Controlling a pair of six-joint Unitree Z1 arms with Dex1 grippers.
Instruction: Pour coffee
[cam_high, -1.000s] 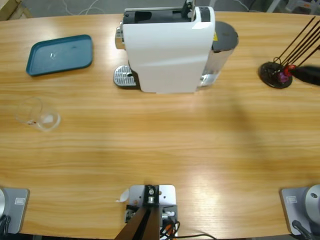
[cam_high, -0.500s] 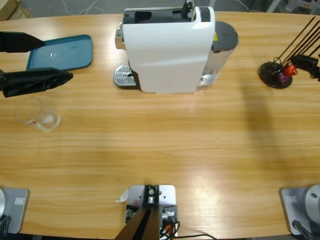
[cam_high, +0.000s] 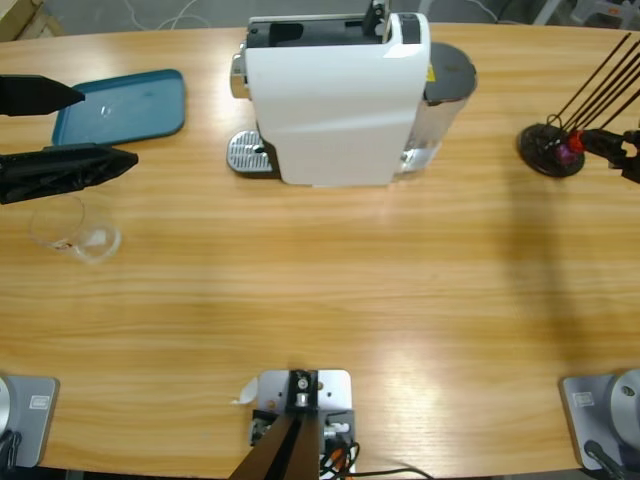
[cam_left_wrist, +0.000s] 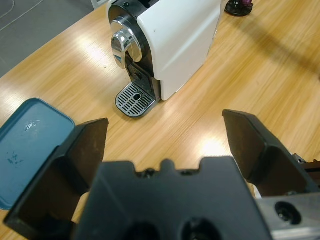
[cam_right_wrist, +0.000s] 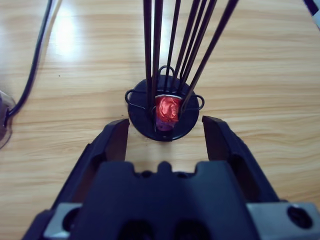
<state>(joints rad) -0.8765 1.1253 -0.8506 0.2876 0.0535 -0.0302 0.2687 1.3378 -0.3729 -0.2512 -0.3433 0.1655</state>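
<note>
A small clear glass (cam_high: 75, 229) stands on the table at the left; the coffee does not show in any view. My left gripper (cam_high: 108, 128) comes in from the left edge just behind the glass, jaws wide open and empty. In the left wrist view the left gripper (cam_left_wrist: 165, 122) faces the white coffee machine (cam_left_wrist: 170, 40) and its metal drip grate (cam_left_wrist: 135, 99). At the right edge my right gripper (cam_high: 615, 150) is open right in front of the black wire capsule holder (cam_right_wrist: 162, 120), which carries a red capsule (cam_right_wrist: 167, 111).
The coffee machine (cam_high: 335, 100) stands at the back middle with its drip grate (cam_high: 248, 153) on its left side. A teal tray (cam_high: 120, 108) lies at the back left. The capsule holder (cam_high: 550, 150) has long black rods that rise toward the right.
The left gripper came in from the left edge, open, and has since drawn back slightly to the left. The right gripper moved and came down by the capsule holder.
</note>
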